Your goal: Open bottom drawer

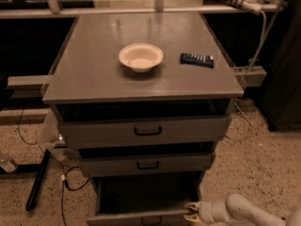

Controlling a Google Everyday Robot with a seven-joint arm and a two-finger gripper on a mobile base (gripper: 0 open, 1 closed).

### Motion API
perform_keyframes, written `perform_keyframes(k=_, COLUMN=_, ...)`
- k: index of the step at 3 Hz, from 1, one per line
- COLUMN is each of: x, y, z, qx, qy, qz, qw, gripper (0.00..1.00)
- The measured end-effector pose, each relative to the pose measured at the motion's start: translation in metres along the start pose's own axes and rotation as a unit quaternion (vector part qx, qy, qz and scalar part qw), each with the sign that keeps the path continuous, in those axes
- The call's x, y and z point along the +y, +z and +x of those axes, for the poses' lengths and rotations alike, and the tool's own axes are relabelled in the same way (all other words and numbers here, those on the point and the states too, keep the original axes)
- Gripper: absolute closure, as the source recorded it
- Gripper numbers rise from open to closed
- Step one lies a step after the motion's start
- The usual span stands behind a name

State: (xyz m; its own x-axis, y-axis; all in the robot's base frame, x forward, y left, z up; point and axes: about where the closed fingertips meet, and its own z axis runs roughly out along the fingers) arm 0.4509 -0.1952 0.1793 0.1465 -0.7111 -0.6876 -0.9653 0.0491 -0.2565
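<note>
The bottom drawer [136, 217] is the lowest and narrowest of three grey fronts of the cabinet. It stands pulled out toward me, with a dark open space behind its front. Its small black handle is cut off at the bottom edge of the view. My gripper [191, 212] reaches in from the lower right on a white arm [244, 211]. Its yellowish fingertips [190, 205] sit at the right end of the drawer front, with a narrow gap between them; I cannot tell if they touch it.
The middle drawer [147, 164] and top drawer [147, 131] are above, slightly out. A white bowl [140, 56] and a dark wrapped snack bar lie on the cabinet top [84, 79]. Black cables [66, 182] and a black bar [37, 180] lie on the speckled floor at left.
</note>
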Motion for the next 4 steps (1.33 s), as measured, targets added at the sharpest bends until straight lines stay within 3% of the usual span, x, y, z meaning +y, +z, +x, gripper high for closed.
perform_keyframes(k=1, x=0.0, y=0.0, z=0.0, qx=0.0, qy=0.0, qz=0.0, qw=1.0, gripper=0.82)
perform_keyframes(k=2, x=0.0, y=0.0, z=0.0, qx=0.0, qy=0.0, qz=0.0, qw=1.0, gripper=0.58)
perform_keyframes(k=3, x=0.0, y=-0.002, z=0.0, qx=0.0, qy=0.0, qz=0.0, qw=1.0, gripper=0.61)
perform_keyframes(k=4, x=0.032, y=-0.008, z=0.01, qx=0.002, qy=0.012, qz=-0.01, qw=0.9999, gripper=0.84)
